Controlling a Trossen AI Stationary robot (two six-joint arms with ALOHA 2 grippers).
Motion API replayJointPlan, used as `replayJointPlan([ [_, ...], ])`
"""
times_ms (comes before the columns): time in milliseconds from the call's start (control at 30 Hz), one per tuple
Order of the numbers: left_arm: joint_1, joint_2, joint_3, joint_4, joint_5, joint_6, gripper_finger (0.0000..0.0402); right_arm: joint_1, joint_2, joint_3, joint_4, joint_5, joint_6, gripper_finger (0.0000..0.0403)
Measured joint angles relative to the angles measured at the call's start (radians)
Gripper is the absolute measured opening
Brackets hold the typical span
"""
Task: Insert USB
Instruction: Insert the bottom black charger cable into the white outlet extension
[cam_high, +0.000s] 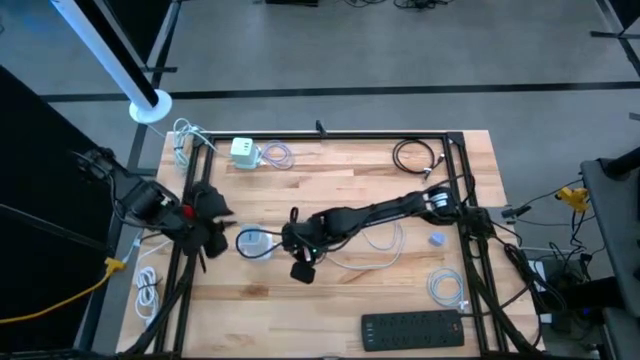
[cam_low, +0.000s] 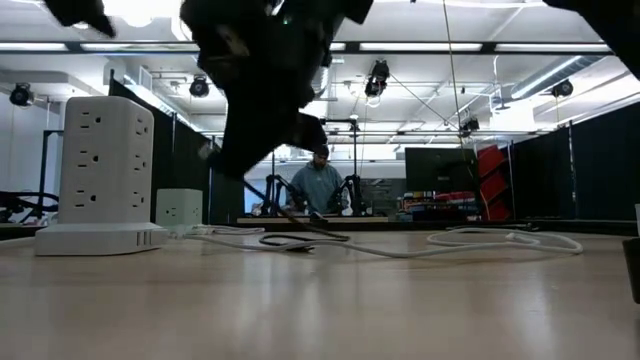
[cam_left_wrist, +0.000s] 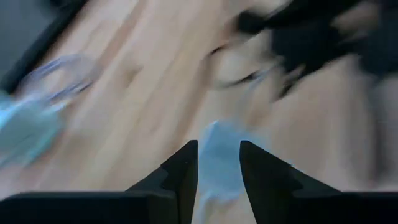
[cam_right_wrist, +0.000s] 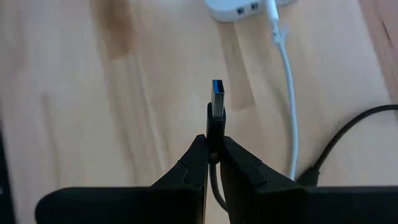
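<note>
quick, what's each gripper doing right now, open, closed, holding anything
Left gripper: open, fingers apart over a pale blurred object, gripping nothing that can be told.
Right gripper: closed on the black USB plug.

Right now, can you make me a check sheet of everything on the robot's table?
Surface: wooden table, bare in patches.
Job's things: USB plug with blue tip, held; white outlet tower ahead of it.
Clutter: black power strip.
Grippers: right gripper shut on the plug; left gripper open and empty, before something pale blue, blurred.
Cables: white cable from the tower; coiled black cable at the far edge.
Surroundings: a person sits beyond the table.
</note>
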Motion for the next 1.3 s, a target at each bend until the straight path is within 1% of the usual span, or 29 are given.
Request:
replayJointPlan([
  [67,-0.009,0.014,-0.006,0.146,0.0,0.094,0.0104,0.013,-0.017,0.0,0.024,0.041,-0.008,0.0015],
  [133,-0.01,0.035,-0.009,0.254,-0.004,0.165,0.0104,0.024,-0.047,0.0,0.036,0.077,-0.032,0.0015],
  [300,-0.009,0.111,-0.009,0.395,-0.089,0.253,0.0102,0.036,-0.127,0.001,0.114,0.127,-0.09,0.0015],
  [433,-0.008,0.179,-0.009,0.448,-0.183,0.255,0.0104,0.036,-0.164,0.003,0.126,0.156,-0.105,0.0015],
  [533,-0.006,0.231,-0.01,0.502,-0.273,0.209,0.0103,0.036,-0.181,0.003,0.129,0.158,-0.114,0.0015],
  [567,-0.005,0.248,-0.01,0.525,-0.289,0.198,0.0103,0.035,-0.184,0.003,0.132,0.16,-0.117,0.0015],
  [700,-0.002,0.314,-0.01,0.589,-0.295,0.172,0.0102,0.035,-0.185,0.003,0.132,0.159,-0.126,0.0015],
  [867,-0.001,0.362,-0.01,0.547,-0.299,0.091,0.0098,0.038,-0.19,0.003,0.114,0.156,-0.135,0.0015],
  [1067,-0.001,0.366,-0.008,0.435,-0.303,-0.008,0.008,0.044,-0.209,0.004,0.109,0.164,-0.146,0.0014],
  [1167,-0.001,0.366,-0.008,0.403,-0.296,-0.028,0.0071,0.047,-0.223,0.004,0.106,0.164,-0.146,0.0013],
  [1267,-0.001,0.366,-0.011,0.391,-0.287,-0.03,0.0066,0.05,-0.245,0.009,0.115,0.166,-0.156,0.0002],
  [1300,-0.001,0.366,-0.011,0.392,-0.287,-0.031,0.0066,0.051,-0.25,0.009,0.111,0.166,-0.16,0.0006],
])
